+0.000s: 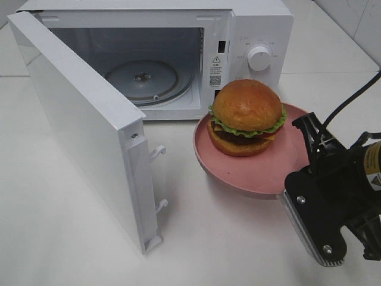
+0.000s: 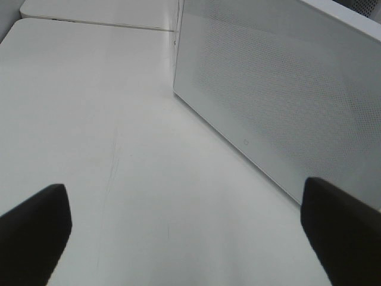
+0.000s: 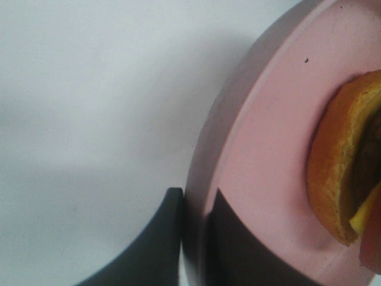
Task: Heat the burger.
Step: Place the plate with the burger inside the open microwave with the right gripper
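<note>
The burger (image 1: pixel 246 116) sits upright on the round pink plate (image 1: pixel 238 170), held up above the table just in front of the microwave's control panel. In the right wrist view the burger (image 3: pixel 333 179) lies on the plate (image 3: pixel 268 149). My right gripper (image 1: pixel 297 174) is at the plate's near right edge. Its two fingers straddle the rim, one inside and one outside, and the gripper (image 3: pixel 195 199) is shut on the plate. My left gripper (image 2: pixel 190 238) is open and empty, well above the table beside the outer face of the microwave door (image 2: pixel 286 101). It is out of the high view.
The white microwave (image 1: pixel 262 36) stands at the back with its door (image 1: pixel 83 119) swung wide open towards the front left. The glass turntable (image 1: pixel 143 77) inside is bare. The knob (image 1: pixel 259 58) is on the right panel. The white table (image 1: pixel 238 250) lies all around.
</note>
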{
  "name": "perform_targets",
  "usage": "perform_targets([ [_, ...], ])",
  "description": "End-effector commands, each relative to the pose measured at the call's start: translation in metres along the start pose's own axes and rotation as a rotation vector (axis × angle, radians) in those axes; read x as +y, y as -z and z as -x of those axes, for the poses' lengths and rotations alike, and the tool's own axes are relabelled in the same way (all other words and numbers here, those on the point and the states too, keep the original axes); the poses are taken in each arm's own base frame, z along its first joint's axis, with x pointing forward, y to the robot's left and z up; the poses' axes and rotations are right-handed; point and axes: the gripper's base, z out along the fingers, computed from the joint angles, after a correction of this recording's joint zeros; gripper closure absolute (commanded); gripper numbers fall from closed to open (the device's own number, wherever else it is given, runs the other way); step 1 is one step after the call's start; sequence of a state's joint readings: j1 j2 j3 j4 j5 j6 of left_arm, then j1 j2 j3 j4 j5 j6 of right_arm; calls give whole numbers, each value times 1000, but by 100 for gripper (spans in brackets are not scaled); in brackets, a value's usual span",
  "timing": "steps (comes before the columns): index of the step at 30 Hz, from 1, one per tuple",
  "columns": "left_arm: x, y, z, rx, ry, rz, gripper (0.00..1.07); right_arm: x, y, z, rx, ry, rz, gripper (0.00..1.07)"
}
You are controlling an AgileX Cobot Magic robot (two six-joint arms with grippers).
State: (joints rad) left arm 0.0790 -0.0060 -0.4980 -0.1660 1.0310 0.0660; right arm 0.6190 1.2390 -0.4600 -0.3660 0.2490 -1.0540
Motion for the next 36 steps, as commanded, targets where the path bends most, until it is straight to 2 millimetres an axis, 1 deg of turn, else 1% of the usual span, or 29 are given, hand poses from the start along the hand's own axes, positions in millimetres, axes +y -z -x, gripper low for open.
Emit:
perform_targets([
  [1,0,2,-1,-17,4,-1,6,-10,5,0,-50,30,-59,107],
  [11,0,2,-1,-17,4,-1,6,-10,5,-1,-128,25,-44,107],
  [15,0,2,-1,-17,4,-1,6,-16,7,-5,-153,29,-50,107],
  [16,0,2,-1,-17,4,-1,6,-21,8,-5,-158,28,-44,107],
  [19,0,2,-1,-17,4,-1,6,-23,8,-4,-162,28,-31,107],
  [21,0,2,-1,-17,4,-1,6,-31,2,-3,-160,51,2,107],
  [23,0,2,-1,-17,4,-1,6,-34,1,-3,-160,51,2,107],
  [24,0,2,-1,-17,4,-1,6,-40,0,-3,-160,55,-5,107],
  [25,0,2,-1,-17,4,-1,6,-40,0,-3,-160,55,-5,107],
  [27,0,2,-1,-17,4,-1,6,-49,0,-3,-146,91,-20,107],
  [31,0,2,-1,-17,4,-1,6,-53,-1,-3,-145,98,-20,107],
  [36,0,2,-1,-17,4,-1,6,-55,-3,6,-155,152,-22,107],
])
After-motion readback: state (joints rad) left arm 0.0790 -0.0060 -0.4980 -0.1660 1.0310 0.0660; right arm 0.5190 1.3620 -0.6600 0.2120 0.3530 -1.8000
